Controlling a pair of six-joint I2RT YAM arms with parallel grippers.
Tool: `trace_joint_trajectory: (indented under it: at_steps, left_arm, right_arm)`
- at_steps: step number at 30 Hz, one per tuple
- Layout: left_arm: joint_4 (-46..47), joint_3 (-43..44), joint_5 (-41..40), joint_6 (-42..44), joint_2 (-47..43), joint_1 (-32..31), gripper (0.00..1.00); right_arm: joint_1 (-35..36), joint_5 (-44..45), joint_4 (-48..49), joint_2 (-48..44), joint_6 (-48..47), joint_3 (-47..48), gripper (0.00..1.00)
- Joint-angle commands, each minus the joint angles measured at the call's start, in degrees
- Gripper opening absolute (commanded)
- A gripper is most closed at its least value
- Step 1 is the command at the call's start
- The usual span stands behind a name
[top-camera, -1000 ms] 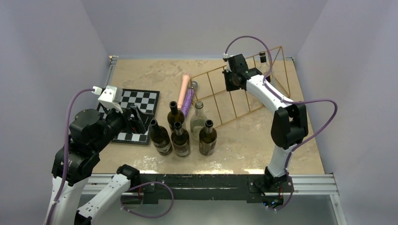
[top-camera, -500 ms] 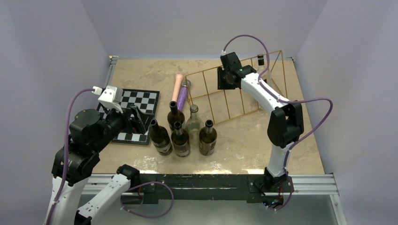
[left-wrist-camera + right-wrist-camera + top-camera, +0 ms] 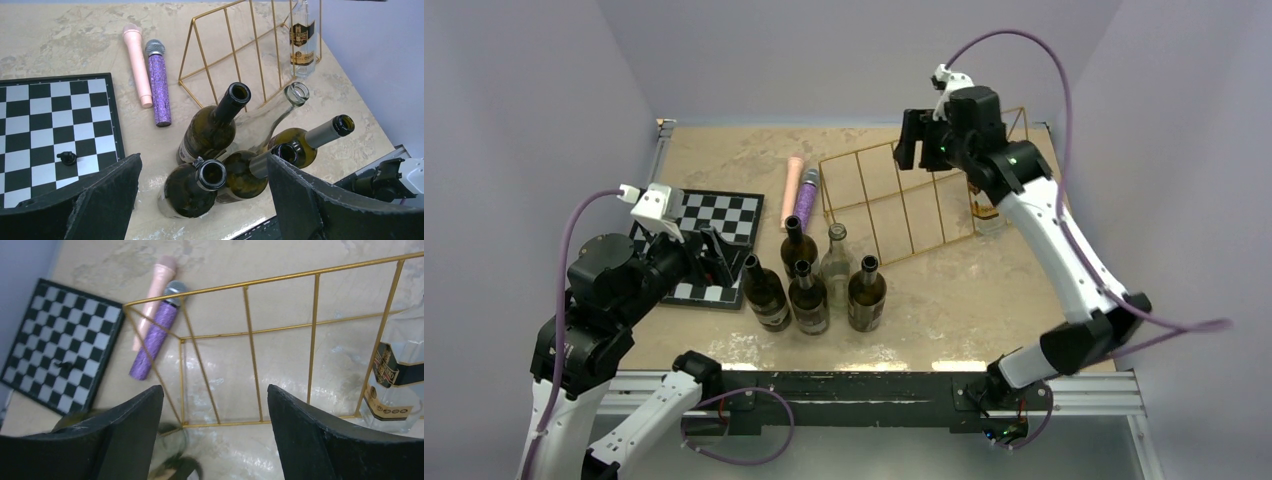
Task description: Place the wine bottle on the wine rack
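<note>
**While the right arm lifts away, six bottles and one rack stand on the table**

As we count them, the table [image 3: 724, 150] carries one wine rack [image 3: 312, 340], six bottles, one chessboard [image 3: 724, 215] bearing one black piece [image 3: 66, 158], and two microphones: a pink microphone [image 3: 793, 190] and a purple microphone [image 3: 805, 197], side by side left of the rack. Four dark bottles [image 3: 210, 132] and one clear bottle [image 3: 838, 258] stand clustered in front of the rack. The sixth, a labelled wine bottle [image 3: 301, 37], stands upright at the rack's right end; we cannot tell whether it is inside the last bay or just beside it. The right gripper [image 3: 214, 390] hangs above the rack, fingers spread, holding nothing. The left gripper [image 3: 204, 160] is likewise spread and empty beside the cluster. Compared with half a second earlier, the right arm has swung up and rightward, both microphones have shifted left, and the left arm has not moved.
</note>
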Motion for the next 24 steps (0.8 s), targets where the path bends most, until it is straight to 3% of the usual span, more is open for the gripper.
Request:
trace_joint_trajectory:
  at_steps: [1,5,10,14,24]
  left_arm:
    - [-0.68,2.16,2.13,0.0,-0.22,-0.22,0.99]
    - [-1.1,2.01,2.99,0.13,-0.47,-0.22,0.99]
    - [-1.32,1.67,3.12,0.02,-1.0,-0.21,0.99]
    - [-0.64,0.43,3.23,-1.12,-1.47,-0.22,0.99]
    - [0.37,-2.63,4.17,-2.99,-0.95,-0.22,0.99]
  right_arm:
    - [1.76,-12.74,-0.73,-12.44,-6.31,-3.92,0.82]
    - [7.83,-20.14,-0.82,-20.62,-13.3,-8.93,0.84]
    - [15.79,-16.84,-1.02,-26.21,-15.92,-16.48,0.85]
    - [20.62,-14.94,6.47,-30.54,-15.99,-26.35,0.83]
    - [24.79,-13.2,13.21,-29.07,-15.22,-33.58,0.77]
